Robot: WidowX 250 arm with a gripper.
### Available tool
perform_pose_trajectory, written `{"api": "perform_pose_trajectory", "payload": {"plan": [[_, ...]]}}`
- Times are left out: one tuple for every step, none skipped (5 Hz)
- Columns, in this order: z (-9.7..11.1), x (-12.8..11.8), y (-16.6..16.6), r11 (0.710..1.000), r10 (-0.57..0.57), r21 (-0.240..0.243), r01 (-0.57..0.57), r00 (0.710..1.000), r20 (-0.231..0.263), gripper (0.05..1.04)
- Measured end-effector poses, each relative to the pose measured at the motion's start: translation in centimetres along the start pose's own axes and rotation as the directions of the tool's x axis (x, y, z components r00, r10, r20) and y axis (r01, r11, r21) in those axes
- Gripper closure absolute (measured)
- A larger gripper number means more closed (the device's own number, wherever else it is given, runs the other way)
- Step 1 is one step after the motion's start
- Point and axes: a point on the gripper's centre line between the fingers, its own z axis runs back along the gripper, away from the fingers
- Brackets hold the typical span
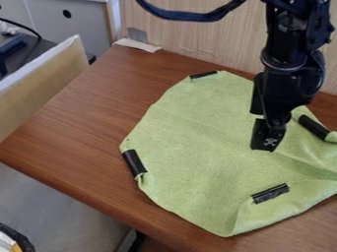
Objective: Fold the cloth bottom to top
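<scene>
A light green cloth (191,138) lies spread out on the brown wooden surface (79,128), its right side running out of view. Black strips sit at its edges: one at the top (203,75), one at the left (134,163), one at the lower right (270,193) and one at the right (313,127). Creases cross the cloth's right part, and its lower edge curls by the lower-right strip. The pincer (268,141) hangs down over the cloth, right of its middle; whether it is apart or together, or touches the fabric, I cannot tell. Behind the surface stands a wood-grain panel (191,39).
</scene>
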Motion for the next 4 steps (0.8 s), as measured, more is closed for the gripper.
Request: {"api": "perform_pose_trajectory", "payload": {"plan": [[-1.1, -0.3, -0.5, 1.000, 0.006, -0.028, -0.006, 1.000, -0.024, 0.083], [-2.3, 0.0, -2.4, 0.998, 0.014, -0.054, -0.016, 0.999, -0.036, 0.083], [-2.8, 0.4, -4.0, 0.998, 0.012, -0.059, -0.015, 0.999, -0.052, 0.083], [-3.2, 0.0, -5.8, 0.998, -0.001, -0.068, -0.002, 0.998, -0.057, 0.083]]}}
